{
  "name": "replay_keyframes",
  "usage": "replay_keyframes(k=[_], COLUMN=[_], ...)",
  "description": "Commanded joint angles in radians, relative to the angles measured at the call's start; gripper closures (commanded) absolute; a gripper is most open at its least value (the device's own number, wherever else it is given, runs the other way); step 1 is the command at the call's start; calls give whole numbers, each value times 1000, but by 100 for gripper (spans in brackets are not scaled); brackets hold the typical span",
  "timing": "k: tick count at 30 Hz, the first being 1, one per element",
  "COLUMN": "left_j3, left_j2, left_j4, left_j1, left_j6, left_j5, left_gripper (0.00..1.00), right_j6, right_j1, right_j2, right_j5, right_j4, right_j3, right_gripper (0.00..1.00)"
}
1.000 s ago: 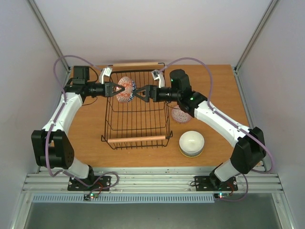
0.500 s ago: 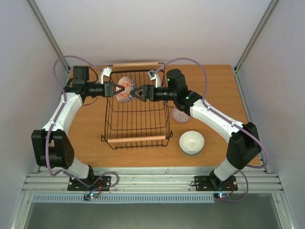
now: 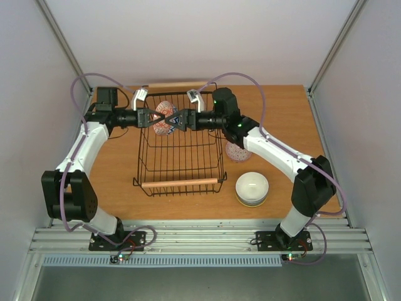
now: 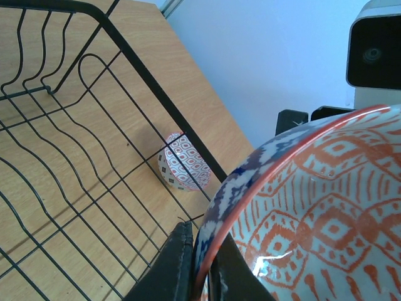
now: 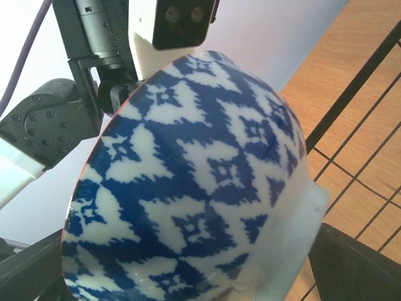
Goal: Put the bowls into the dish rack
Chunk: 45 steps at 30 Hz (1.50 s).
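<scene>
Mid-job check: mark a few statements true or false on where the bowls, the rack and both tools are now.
The left tool pinches the rim of the blue-and-orange bowl. True.
That bowl is set down. False: it hangs above the dish rack.
The white bowl sits inside the rack. False: it stands on the table, right of the rack's near corner.
A red-patterned bowl lies on the table beside the rack's right side. True.
The right tool is open, close to the held bowl. True.

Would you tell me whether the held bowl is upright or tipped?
Tipped on edge: the bowl hangs by its rim from the left gripper, foot toward the right gripper.
</scene>
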Motion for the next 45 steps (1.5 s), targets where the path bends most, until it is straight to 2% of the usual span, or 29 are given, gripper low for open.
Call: replay_keyframes(k=[1, 3, 5, 12, 13, 15, 16, 18, 19, 22, 26, 31, 35, 45], left_j3=[2, 1, -1, 0, -2, -4, -4, -5, -4, -3, -3, -22, -36, -42], left_j2=[4, 4, 4, 5, 3, -4, -10, -25, -33, -60, -98, -148, -176, -179], left_j4=[51, 50, 51, 48, 47, 46, 42, 34, 22, 8, 0, 22, 38, 43], left_j1=[-3, -3, -3, -4, -4, -4, -4, -4, -4, -4, -3, -3, -3, -3], left_j6=[-15, -13, -14, -21, -21, -18, -17, -8, -4, 19, 32, 43, 45, 45], left_j5=[55, 47, 43, 28, 15, -22, -59, -131, -173, -300, -449, -587, -612, -609], left_gripper=[100, 99, 99, 100, 99, 87, 77, 48, 38, 23, 17, 16, 15, 15], right_j6=[-9, -18, -35, -72, -86, -126, -151, -191, -237, -304, -378, -469, -532, -689], right_j1=[17, 21, 23, 25, 25, 25, 25, 25, 24, 25, 27, 37, 56, 115], right_j2=[4, 2, -3, -5, -7, -10, -11, -15, -16, -7, 40, 146, 239, 473], right_j5=[-29, -28, -18, 20, 34, 68, 91, 144, 171, 269, 426, 620, 804, 1194], right_j4=[34, 30, 12, -72, -93, -154, -190, -265, -301, -415, -580, -747, -846, -968], right_j3=[43, 47, 51, 72, 78, 96, 108, 132, 144, 192, 280, 432, 552, 795], right_gripper=[8, 16, 28, 97, 98, 99, 99, 99, 99, 99, 99, 99, 99, 99])
